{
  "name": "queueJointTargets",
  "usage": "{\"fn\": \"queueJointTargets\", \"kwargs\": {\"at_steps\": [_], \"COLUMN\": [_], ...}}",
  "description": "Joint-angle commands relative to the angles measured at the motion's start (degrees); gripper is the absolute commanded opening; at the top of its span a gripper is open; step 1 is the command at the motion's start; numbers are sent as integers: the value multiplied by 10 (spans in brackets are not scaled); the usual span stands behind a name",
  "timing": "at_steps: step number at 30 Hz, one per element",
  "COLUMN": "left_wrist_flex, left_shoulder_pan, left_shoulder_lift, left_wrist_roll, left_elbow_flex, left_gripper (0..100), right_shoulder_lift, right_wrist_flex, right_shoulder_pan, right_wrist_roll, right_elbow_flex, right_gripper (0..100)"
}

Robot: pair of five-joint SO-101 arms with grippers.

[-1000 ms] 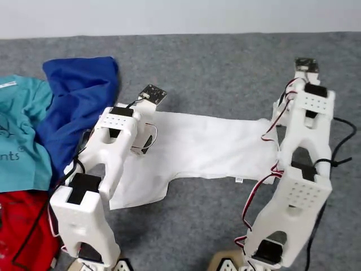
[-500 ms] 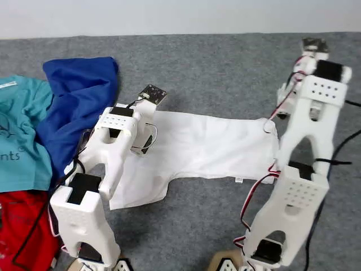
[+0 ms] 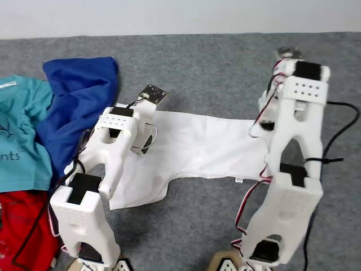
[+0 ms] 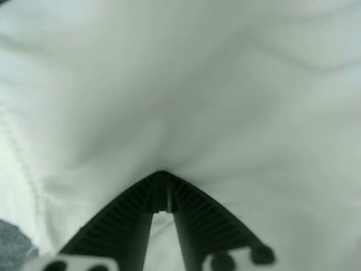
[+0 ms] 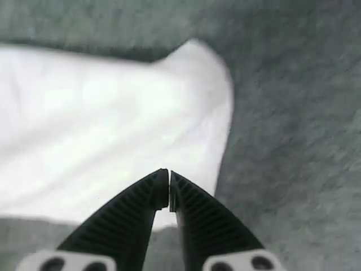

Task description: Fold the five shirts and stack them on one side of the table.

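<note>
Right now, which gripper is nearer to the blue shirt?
Left. The left gripper sits on the end of the white shirt that lies beside the blue shirt; the right gripper is at the white shirt's far end.

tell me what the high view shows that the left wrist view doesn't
High view adds: the blue shirt, teal shirt and red shirt heaped beside the left arm, the right arm, and the whole outline of the white shirt spread between the arms. Left wrist view adds: the left pincer close up, tips together on a pucker of white cloth with creases running out from it. Shared: the white shirt and the grey table cover.
</note>
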Motion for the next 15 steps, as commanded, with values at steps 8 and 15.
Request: {"fn": "queueJointTargets", "kwargs": {"at_steps": [8,15], "left_wrist_flex": [4,4], "left_shoulder_pan": [2,4], "left_shoulder_lift": [1,2], "left_wrist_roll": [-4,-22], "left_elbow_flex": [-14,-15], "left_gripper": [3,3], "right_shoulder_lift": [-82,-77], "right_wrist_flex": [-132,-241], "right_shoulder_pan": [-46,-31], "right_wrist_roll": [-2,0], "right_elbow_flex": [260,397], "right_gripper": [9,9]}}
